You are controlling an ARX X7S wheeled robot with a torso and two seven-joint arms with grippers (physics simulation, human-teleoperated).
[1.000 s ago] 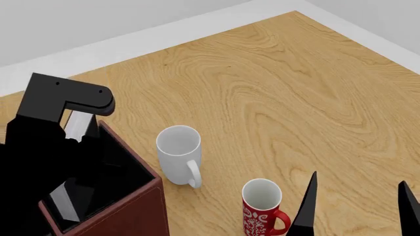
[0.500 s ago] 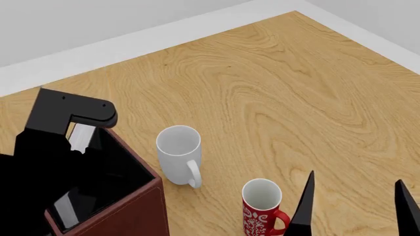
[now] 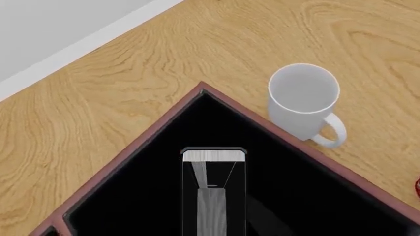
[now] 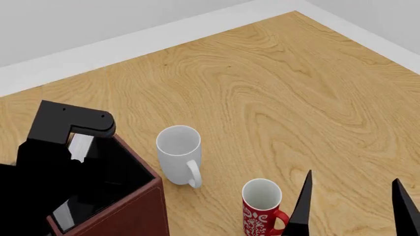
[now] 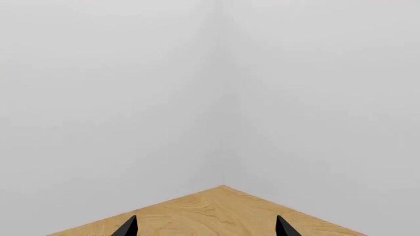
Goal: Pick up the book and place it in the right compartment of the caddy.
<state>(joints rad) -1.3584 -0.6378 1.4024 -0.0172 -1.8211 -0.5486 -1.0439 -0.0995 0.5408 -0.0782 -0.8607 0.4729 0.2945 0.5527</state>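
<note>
Only the left wrist view looks straight down on the book (image 3: 213,196), upright inside the right compartment (image 3: 131,196) of the caddy (image 4: 125,209). The left tool's grip can't be judged. The right tool (image 4: 351,206) hangs spread wide, holding nothing, at the surface's (image 4: 276,88) near edge.

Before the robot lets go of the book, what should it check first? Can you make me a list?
1. Book is over or inside the right compartment, not the table: ok.
2. Book stands upright, page edges up: ok.
3. Book has reached the bottom: cannot tell, the lining is too dark.
4. Left gripper has hold of the book: cannot tell, its fingers are hidden.
5. White mug is apart from the caddy wall: ok.
6. Right gripper is open, empty and away from the caddy: ok.
</note>
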